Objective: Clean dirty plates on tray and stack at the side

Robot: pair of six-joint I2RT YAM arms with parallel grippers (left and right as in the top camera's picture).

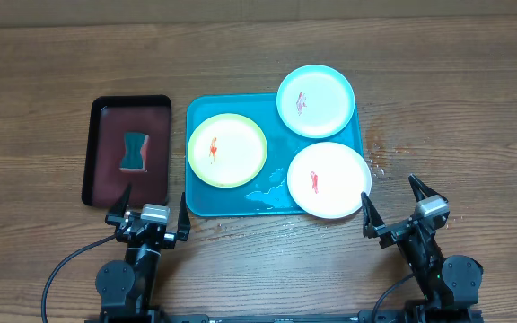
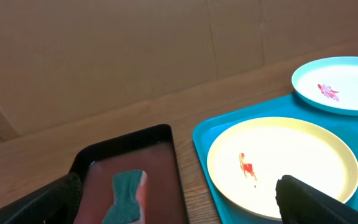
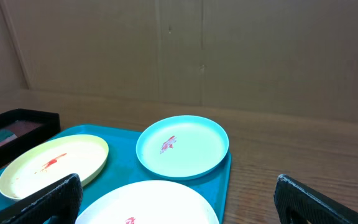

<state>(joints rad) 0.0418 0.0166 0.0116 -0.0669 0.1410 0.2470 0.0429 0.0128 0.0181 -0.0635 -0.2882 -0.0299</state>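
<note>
Three plates lie on the turquoise tray (image 1: 199,199), each with a red smear. The yellow-green plate (image 1: 227,150) is at the left, the pale cyan plate (image 1: 316,100) overhangs the far right corner, and the white plate (image 1: 328,179) overhangs the near right corner. My left gripper (image 1: 149,221) is open and empty, just in front of the tray's near left corner. My right gripper (image 1: 400,209) is open and empty, to the right of the white plate. The left wrist view shows the yellow-green plate (image 2: 291,155) and cyan plate (image 2: 347,84). The right wrist view shows the cyan (image 3: 185,146), yellow-green (image 3: 51,163) and white (image 3: 148,202) plates.
A smaller black tray (image 1: 100,112) with a dark red inside stands left of the turquoise tray and holds a teal sponge (image 1: 134,151), also seen in the left wrist view (image 2: 126,196). A brown cardboard wall stands behind the table.
</note>
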